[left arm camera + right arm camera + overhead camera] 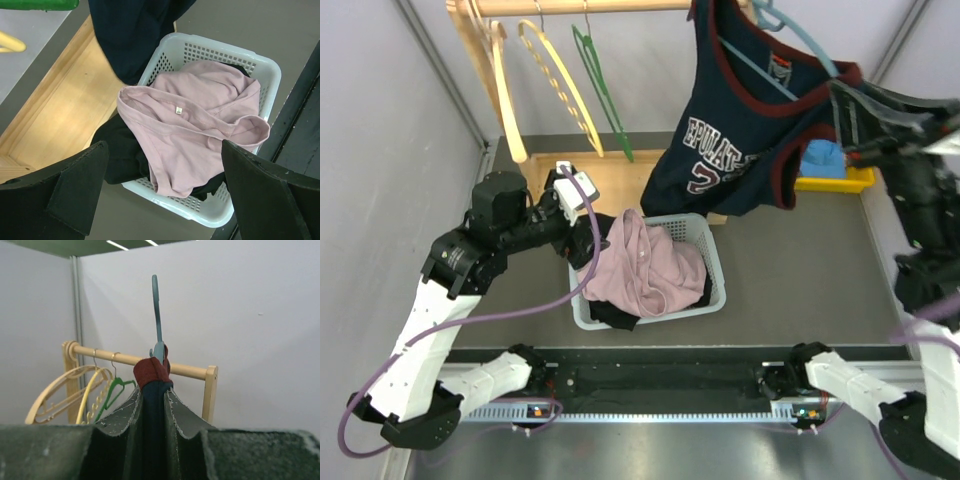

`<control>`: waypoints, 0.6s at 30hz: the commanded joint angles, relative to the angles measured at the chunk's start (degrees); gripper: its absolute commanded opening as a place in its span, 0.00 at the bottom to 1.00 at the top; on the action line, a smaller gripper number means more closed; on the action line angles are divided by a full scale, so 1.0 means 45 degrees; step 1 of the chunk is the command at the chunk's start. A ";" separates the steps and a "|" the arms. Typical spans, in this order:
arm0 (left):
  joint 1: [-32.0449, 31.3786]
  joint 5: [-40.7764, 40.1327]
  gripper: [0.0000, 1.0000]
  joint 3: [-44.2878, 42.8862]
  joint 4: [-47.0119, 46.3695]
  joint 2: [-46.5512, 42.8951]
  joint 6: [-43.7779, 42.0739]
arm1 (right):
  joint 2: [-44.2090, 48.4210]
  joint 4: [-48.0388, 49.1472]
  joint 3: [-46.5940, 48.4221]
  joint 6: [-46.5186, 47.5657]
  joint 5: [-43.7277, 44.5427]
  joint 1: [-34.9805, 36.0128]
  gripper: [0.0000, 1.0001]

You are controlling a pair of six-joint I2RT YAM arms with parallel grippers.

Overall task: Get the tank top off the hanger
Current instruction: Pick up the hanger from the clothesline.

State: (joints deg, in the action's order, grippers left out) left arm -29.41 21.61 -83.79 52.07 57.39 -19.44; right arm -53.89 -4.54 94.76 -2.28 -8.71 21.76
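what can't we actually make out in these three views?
- Top external: tank top print, lettering and number broken by folds.
- Top external: hanger hook partly cut off by the top edge.
- Top external: blue object in the yellow tray, too small to identify.
- Left wrist: black garment in the basket, mostly under the pink garment.
- Right wrist: right gripper fills the lower frame, hiding the tank top's body.
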 commanded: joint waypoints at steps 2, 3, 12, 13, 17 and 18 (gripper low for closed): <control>0.0070 0.0276 0.99 -0.0521 -0.0654 -0.0116 0.0062 | 0.0784 -0.0163 0.1965 -0.0488 -0.0720 0.0126 0.00; 0.0070 0.0296 0.99 -0.0540 -0.0654 -0.0116 0.0082 | 0.0726 -0.0261 0.2221 -0.0547 -0.0837 0.0106 0.00; 0.0188 0.0433 0.99 -0.0657 -0.0674 -0.0213 0.0160 | 0.0101 -0.0496 0.3473 -0.1230 -0.2087 0.0126 0.00; 0.0207 0.0452 0.99 -0.0716 -0.0674 -0.0213 0.0160 | 0.0042 -0.0477 0.3473 -0.1366 -0.2185 0.0106 0.00; 0.0265 0.0570 0.99 -0.0872 -0.0674 -0.0213 0.0199 | -0.0095 -0.0089 0.3551 -0.1543 -0.2517 0.0106 0.00; 0.0246 0.0589 0.99 -0.0873 -0.0693 -0.0194 0.0199 | -0.0250 0.0049 0.3629 -0.1640 -0.2518 0.0106 0.00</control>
State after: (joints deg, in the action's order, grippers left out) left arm -28.64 22.92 -85.25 51.79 57.36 -19.35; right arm -53.04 -9.98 109.21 -7.64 -18.06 21.76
